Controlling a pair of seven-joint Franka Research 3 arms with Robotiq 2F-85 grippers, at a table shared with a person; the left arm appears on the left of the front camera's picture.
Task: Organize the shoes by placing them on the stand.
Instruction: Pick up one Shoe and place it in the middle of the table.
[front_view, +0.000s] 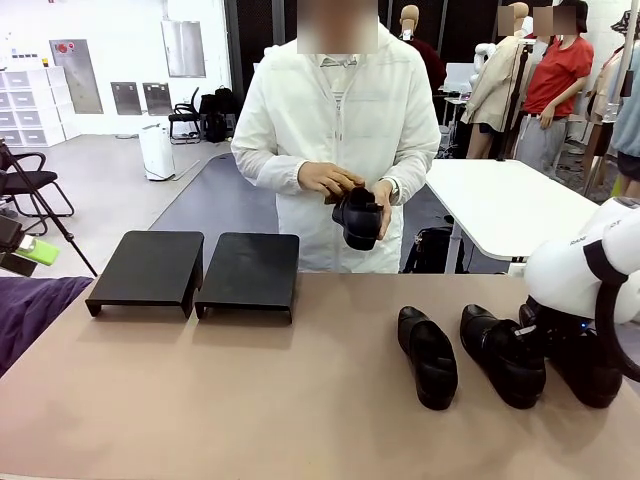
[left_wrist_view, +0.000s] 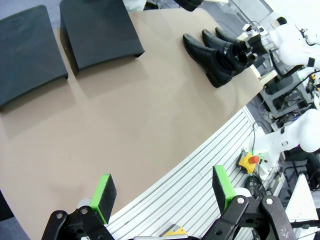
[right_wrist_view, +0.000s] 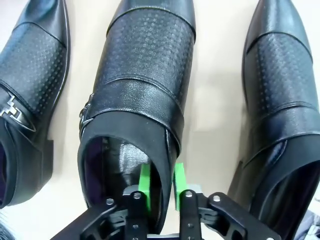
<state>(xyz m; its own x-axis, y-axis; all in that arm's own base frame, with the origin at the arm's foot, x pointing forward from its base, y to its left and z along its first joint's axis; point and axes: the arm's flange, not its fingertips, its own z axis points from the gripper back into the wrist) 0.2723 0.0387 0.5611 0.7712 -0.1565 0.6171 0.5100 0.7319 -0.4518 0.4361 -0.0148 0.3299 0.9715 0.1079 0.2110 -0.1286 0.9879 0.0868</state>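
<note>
1. The left pincer hangs released over the near edge of the bench, green pads wide apart and nothing between them
2. The right pincer is clenched on the middle shoe: one pad sits inside the opening and the other outside, nipping the side wall of the collar just behind the strap
3. That shoe lies flat on the bench, between two neighbours set just beside it, all three toes pointing the same way
4. The glossy leather looks slick and the collar wall thin and pliable, so I judge a pinch there may fold or slip. The stiff sole puts most of the weight low and forward, so the toe will likely droop on lifting. A hold deeper on the collar, close to the heel counter, should be firmer
5. Further along, the two black stands sit side by side, well apart from the shoes, with no shoe on them yet
6. At the far edge a person holds the fourth shoe in both hands above the bench
</note>
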